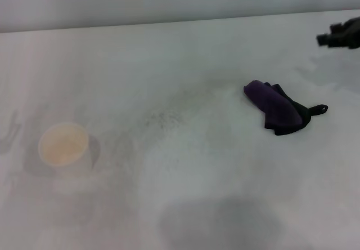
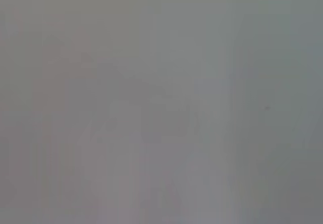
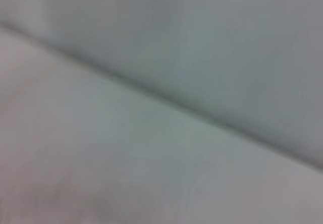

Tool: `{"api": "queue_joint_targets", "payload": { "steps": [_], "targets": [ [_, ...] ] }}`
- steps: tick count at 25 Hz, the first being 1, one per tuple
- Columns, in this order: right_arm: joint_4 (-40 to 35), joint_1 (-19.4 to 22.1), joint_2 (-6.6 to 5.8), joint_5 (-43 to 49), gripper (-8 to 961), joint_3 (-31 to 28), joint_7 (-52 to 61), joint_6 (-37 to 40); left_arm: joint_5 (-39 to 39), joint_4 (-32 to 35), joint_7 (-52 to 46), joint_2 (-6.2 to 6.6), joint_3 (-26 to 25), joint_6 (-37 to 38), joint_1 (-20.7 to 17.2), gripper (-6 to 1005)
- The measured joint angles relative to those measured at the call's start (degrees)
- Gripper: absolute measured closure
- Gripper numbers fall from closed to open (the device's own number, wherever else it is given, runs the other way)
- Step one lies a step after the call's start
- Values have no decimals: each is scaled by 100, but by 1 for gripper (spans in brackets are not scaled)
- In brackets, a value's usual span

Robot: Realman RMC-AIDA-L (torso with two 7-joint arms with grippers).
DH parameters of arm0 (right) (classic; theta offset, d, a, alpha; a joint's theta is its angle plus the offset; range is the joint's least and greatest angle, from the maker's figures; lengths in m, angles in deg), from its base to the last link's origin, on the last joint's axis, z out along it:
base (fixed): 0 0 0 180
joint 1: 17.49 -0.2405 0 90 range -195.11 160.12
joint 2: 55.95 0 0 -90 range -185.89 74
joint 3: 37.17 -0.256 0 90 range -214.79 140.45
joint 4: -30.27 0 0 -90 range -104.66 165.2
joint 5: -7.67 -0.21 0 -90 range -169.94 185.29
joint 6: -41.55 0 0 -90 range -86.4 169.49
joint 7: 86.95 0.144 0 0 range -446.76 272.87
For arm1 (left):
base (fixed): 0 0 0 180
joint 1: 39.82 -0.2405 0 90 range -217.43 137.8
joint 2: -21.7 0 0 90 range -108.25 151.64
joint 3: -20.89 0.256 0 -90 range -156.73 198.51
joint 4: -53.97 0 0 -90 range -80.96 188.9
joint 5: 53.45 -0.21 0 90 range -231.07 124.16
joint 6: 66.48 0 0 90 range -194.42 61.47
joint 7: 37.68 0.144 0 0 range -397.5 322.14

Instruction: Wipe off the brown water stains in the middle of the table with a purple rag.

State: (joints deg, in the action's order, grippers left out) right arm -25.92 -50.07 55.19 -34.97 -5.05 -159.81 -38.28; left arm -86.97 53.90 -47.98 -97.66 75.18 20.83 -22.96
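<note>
- One white table (image 1: 185,205), broad and pale, meeting a plain grey wall at the far edge.
- Faint dark speckling (image 1: 160,117) at mid-table, likely the stain, fitting either a spot awaiting wiping or a wiped-down remnant.
- Purple rag (image 1: 277,109) crumpled right of the specks, held by nothing.
- Pale cup (image 1: 63,144) standing at the left.
- Right gripper (image 1: 340,35) raised at the far right edge, well apart from the rag; cannot tell whether clenched or released.
- Left gripper out of sight.

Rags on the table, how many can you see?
1. A crumpled purple cloth rag with black edging lies on the white table, right of the middle, apart from the pale round cup at the left.
</note>
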Motion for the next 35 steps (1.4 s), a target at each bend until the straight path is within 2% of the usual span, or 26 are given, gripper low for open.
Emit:
{"api": "queue_joint_targets", "payload": {
  "steps": [6, 10, 13, 15, 21, 29, 35],
  "targets": [
    [691, 682, -25, -2048, 468, -436, -1478, 536, -4, 26, -3, -6, -9, 0, 36, 107],
    [1414, 1111, 37, -3702, 467, -683, -2692, 657, 2, 41, -4, -3, -9, 0, 58, 107],
    [2090, 1225, 35, -4474, 467, -821, -3468, 663, 29, 43, -6, -2, -11, -1, 85, 107],
    [2482, 1242, 38, -4727, 466, -960, -4012, 664, 106, 42, -6, 0, -15, -5, 94, 107],
    [3346, 1245, 353, -5239, 464, -1500, -5674, 647, 321, -8, -7, -10, -16, -17, 107, 108],
    [4595, 1248, 360, -6460, 464, -1668, -7546, 681, 478, -39, -7, -29, -15, -48, 134, 108],
    [4755, 1231, 369, -6851, 464, -1674, -7880, 747, 556, -109, 20, -24, -15, -95, 276, 107]
  ]
}}
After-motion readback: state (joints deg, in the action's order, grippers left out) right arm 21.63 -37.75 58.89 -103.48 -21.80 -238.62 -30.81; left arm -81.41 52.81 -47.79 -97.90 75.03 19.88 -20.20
